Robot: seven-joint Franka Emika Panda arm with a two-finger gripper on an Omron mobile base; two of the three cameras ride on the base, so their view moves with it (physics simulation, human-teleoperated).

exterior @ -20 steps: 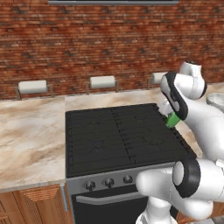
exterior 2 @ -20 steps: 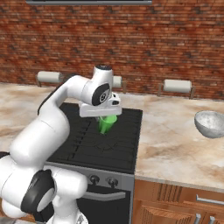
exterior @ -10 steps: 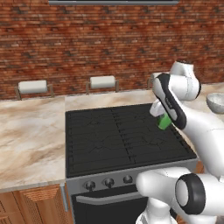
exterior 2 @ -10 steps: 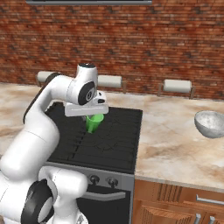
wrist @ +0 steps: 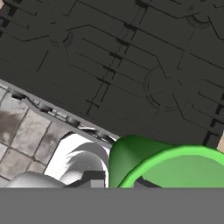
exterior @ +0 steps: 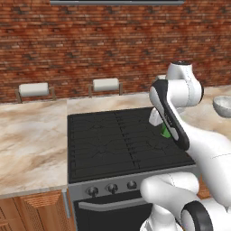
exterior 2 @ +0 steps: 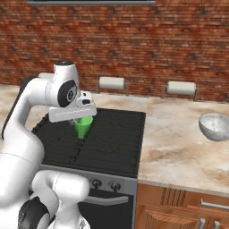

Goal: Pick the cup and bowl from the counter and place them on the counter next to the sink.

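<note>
gripper [exterior 2: 77,120] pinching the green cup [exterior 2: 82,126] above the black stove top [exterior 2: 109,138], bowl [exterior 2: 215,126] on the counter [exterior 2: 179,147] at right, hand view catching stove knobs [wrist: 43,107] and floor tiles [wrist: 26,140] below

The cup [exterior 2: 83,126] is showing a bright, even green against the black stove top [exterior 2: 107,141], which is carrying a pattern of thin grate lines, and the bowl [exterior 2: 215,126] is looking pale grey-white with a mottled, glassy surface. The counter [exterior 2: 179,143] is showing beige and tan marbling over brown wooden cabinets [exterior 2: 179,206], while the wall [exterior: 90,40] behind is running in red-brown brick with paler mortar lines. The arm [exterior: 180,90] is showing white with dark joints.
</note>
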